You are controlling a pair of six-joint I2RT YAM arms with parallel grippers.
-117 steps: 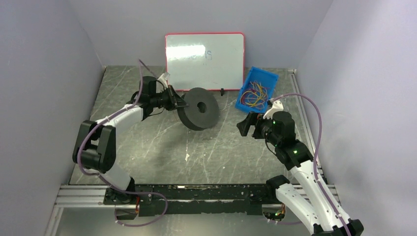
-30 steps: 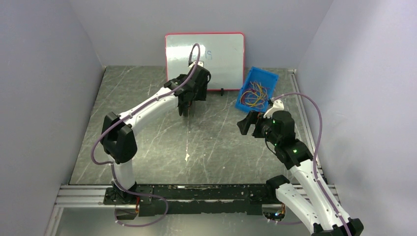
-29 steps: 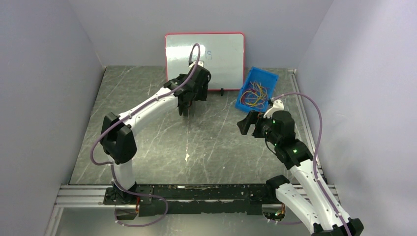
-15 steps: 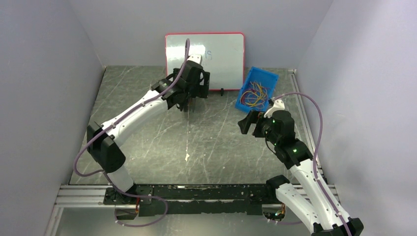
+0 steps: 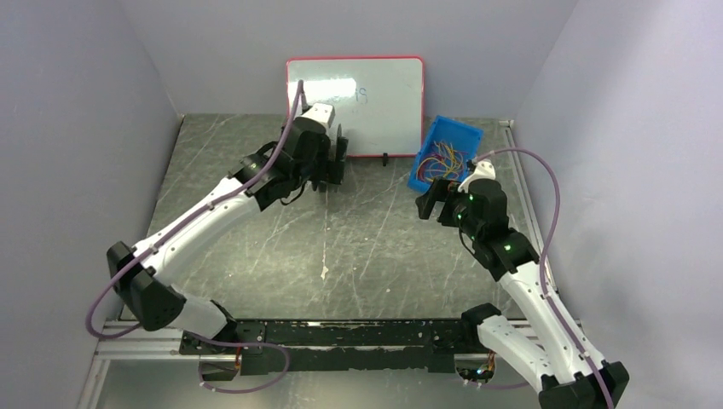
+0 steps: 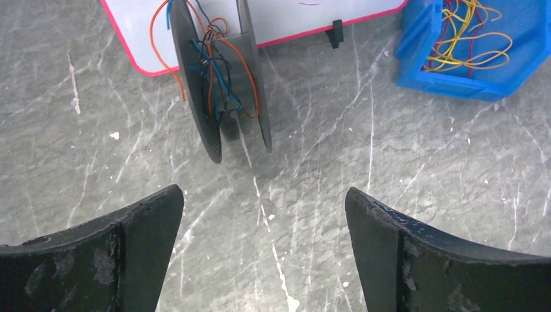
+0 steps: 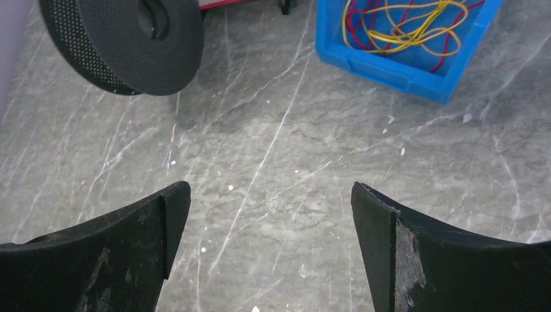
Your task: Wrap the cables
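Observation:
The cables (image 6: 464,39), a tangle of thin yellow and red wires, lie in a blue bin (image 6: 455,88) at the back right; they also show in the right wrist view as the cables (image 7: 403,26). A black spool (image 6: 217,97) stands on its edge against the whiteboard, with orange, blue and black wires (image 6: 224,71) wound loosely on it. My left gripper (image 6: 263,198) is open and empty, a short way back from the spool. My right gripper (image 7: 269,188) is open and empty over bare table, in front of the bin (image 7: 390,68) and right of the spool (image 7: 130,39).
A red-framed whiteboard (image 5: 375,85) leans on the back wall. The bin (image 5: 456,128) sits beside it near the right wall. Both arms reach toward the back of the grey marble-patterned table (image 5: 341,247), and my left gripper (image 5: 328,166) hides most of the spool from above.
My left gripper has let go of the spool, opened wide and risen. The spool now stands by the whiteboard. My right gripper has edged toward the bin.

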